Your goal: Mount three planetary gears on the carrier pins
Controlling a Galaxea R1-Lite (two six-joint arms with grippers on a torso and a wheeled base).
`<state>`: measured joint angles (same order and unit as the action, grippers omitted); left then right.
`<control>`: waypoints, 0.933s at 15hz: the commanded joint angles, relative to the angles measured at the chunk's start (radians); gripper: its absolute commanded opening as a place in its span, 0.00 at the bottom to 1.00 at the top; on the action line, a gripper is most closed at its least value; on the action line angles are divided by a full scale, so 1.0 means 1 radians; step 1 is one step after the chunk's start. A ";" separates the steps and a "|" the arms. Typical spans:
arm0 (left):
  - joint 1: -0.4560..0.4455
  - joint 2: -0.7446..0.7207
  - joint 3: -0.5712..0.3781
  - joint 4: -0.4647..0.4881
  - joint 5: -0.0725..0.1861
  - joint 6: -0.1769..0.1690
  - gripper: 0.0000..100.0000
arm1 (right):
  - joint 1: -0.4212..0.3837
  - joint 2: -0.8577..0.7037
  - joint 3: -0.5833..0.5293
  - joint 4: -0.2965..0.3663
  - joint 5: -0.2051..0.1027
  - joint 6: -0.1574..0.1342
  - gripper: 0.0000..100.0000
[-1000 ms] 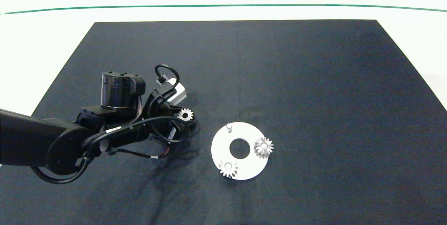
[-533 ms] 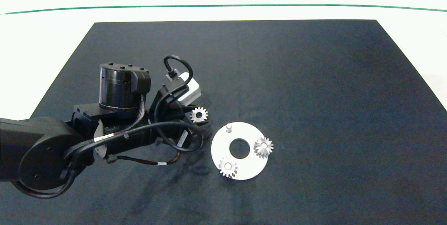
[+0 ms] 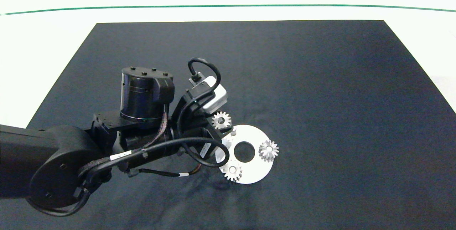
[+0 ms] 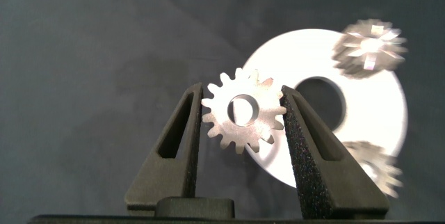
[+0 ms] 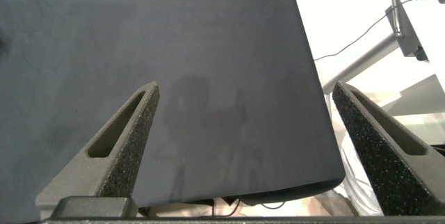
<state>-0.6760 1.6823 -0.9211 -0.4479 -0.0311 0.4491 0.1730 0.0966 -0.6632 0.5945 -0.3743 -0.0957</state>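
Holding: the left gripper (image 4: 242,116) is clamped on one of the planetary gears, the held gear (image 4: 243,118), with a foam-faced finger (image 4: 306,147) pressed against its teeth on either side; the gear's flat face and round centre hole are turned toward the wrist camera.
Left gripper, place: from above it (image 3: 219,123) sits over the mat's middle, at the white disc's edge nearest the mat's left side, with the held gear (image 3: 221,120) showing just past the wrist camera housing.
Left arm: the dark arm (image 3: 64,158) reaches in from the mat's left edge, with cables looped along it.
White disc: the flat ring-shaped disc (image 3: 254,138) lies on the black mat (image 3: 320,80) near its centre, slightly toward the front edge; the gripper body covers part of its left rim.
Carrier pins: one bare pin (image 3: 233,130) stands upright on the disc, just beside the held gear and apart from it.
Seated gears: a second gear (image 3: 268,150) sits on the disc's right side and a third gear (image 3: 233,171) on its front edge, each around its own pin.
Right gripper: the right gripper (image 5: 243,113) hangs with fingers spread wide and nothing between them, above a bare stretch of the mat beside one of its edges.
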 commanded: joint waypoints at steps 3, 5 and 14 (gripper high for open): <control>-0.039 0.046 -0.002 -0.028 0.011 0.002 0.10 | 0.000 0.002 0.002 0.004 -0.002 -0.001 1.00; -0.043 0.053 -0.004 -0.028 0.011 0.002 0.10 | 0.000 0.002 0.002 0.004 -0.002 -0.001 1.00; -0.047 0.091 -0.022 -0.046 0.011 -0.007 0.10 | 0.000 0.002 0.005 0.004 -0.002 -0.001 1.00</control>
<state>-0.7238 1.7636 -0.9385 -0.4911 -0.0200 0.4396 0.1730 0.0966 -0.6577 0.5949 -0.3738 -0.0957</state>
